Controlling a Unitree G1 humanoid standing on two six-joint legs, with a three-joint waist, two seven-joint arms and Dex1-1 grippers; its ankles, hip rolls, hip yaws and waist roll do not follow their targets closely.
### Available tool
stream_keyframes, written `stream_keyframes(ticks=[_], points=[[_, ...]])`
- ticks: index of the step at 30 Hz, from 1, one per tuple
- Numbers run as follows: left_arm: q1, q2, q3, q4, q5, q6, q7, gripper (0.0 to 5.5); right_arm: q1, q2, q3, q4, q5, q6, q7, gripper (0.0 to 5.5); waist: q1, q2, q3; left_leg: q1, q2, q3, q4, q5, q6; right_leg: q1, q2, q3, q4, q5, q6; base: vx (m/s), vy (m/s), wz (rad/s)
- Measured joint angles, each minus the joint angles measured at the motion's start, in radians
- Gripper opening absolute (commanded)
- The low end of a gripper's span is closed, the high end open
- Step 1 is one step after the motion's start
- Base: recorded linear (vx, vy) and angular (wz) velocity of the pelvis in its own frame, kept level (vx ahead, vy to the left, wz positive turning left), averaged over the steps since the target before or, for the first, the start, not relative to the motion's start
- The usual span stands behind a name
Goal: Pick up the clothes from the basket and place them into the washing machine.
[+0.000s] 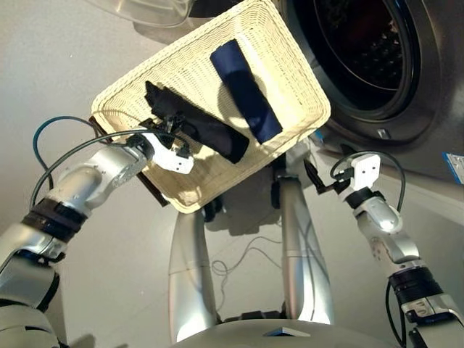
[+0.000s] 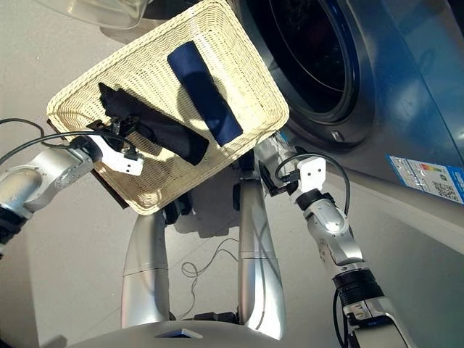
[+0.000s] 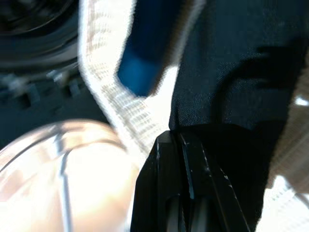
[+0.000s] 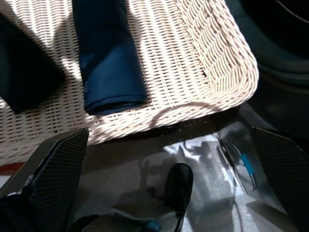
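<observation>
Dark grey and glossy, the washing machine (image 1: 406,87) fills the upper right of the head views. Its round porthole is uncovered and the perforated steel drum (image 1: 377,51) shows inside. At the top edge, left of the porthole, a part of the clear glass bowl of the door (image 1: 148,11) is visible.

The cream-white wicker basket (image 1: 130,80) sits in front of the machine, turned at an angle, with one corner near the porthole rim. A dark bar (image 1: 152,190) runs along its short side nearest the robot's left arm.

Two of the clothes lie in the basket. The navy blue piece (image 1: 245,88) is a folded strip lying flat on the half of the basket nearer to the machine. The black piece (image 1: 199,125) lies beside it on the robot's left; the two are close, but I cannot tell whether they touch.

The left gripper (image 1: 168,129) is inside the basket, at the left end of the black piece. In the left wrist view its fingers (image 3: 181,193) are pressed together and the black cloth lies right against their tips.

The right gripper (image 1: 316,172) hangs outside the basket, below its near rim, touching nothing. In the right wrist view its fingers (image 4: 53,169) are spread wide and empty.
</observation>
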Motion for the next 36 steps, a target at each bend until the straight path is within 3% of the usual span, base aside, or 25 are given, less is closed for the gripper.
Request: stream_keyframes(ticks=[1,3,4,5,30,36], points=[[0.013,0.006,0.013,-0.004,0.0,-0.006,0.019,0.28,0.0,0.0,0.0,0.0,0.0,-0.001,0.0,5.5,0.0,0.0,0.0,0.001,-0.001,0.0,0.0,0.0,0.0,0.001,0.0,0.0,0.0,0.0,0.0,0.0,0.0,0.0],[0.013,0.02,0.015,-0.006,-0.003,-0.016,0.042,0.0,0.0,-0.001,0.001,-0.001,0.0,-0.009,-0.001,5.5,0.003,0.0,0.0,0.001,-0.001,-0.001,0.001,0.0,0.001,0.002,-0.001,-0.001,0.001,0.0,0.0,0.0,0.0,0.0],[0.014,0.029,0.015,-0.006,-0.009,-0.019,0.048,1.53,0.0,-0.001,0.001,-0.005,0.0,-0.019,-0.001,5.5,0.003,0.0,0.0,0.001,-0.002,-0.001,0.001,0.0,0.001,0.002,-0.002,-0.001,0.001,0.0,0.001,0.0,0.0,0.0],[0.015,0.033,0.015,-0.006,-0.015,-0.019,0.053,5.5,0.0,-0.001,0.001,-0.009,0.0,-0.021,-0.001,5.5,0.002,0.0,0.0,0.001,-0.002,-0.001,0.001,0.0,0.001,0.002,-0.002,-0.001,0.0,0.0,0.001,0.0,0.0,0.0],[0.019,-0.014,0.052,-0.012,-0.015,-0.001,0.065,5.5,0.009,-0.01,-0.015,-0.028,-0.002,-0.02,-0.018,5.5,0.002,0.015,0.008,0.014,-0.001,0.002,0.001,0.001,0.001,0.012,0.0,0.002,0.002,0.0,0.0,0.0,0.0,0.0],[-0.111,-0.076,-0.023,0.068,-0.014,0.043,-0.017,5.5,0.02,-0.01,-0.019,-0.034,-0.002,-0.014,-0.012,5.5,-0.001,0.016,0.008,0.013,-0.002,0.002,0.001,0.0,0.001,0.012,0.0,0.002,0.0,0.0,0.0,0.0,0.0,0.0]])
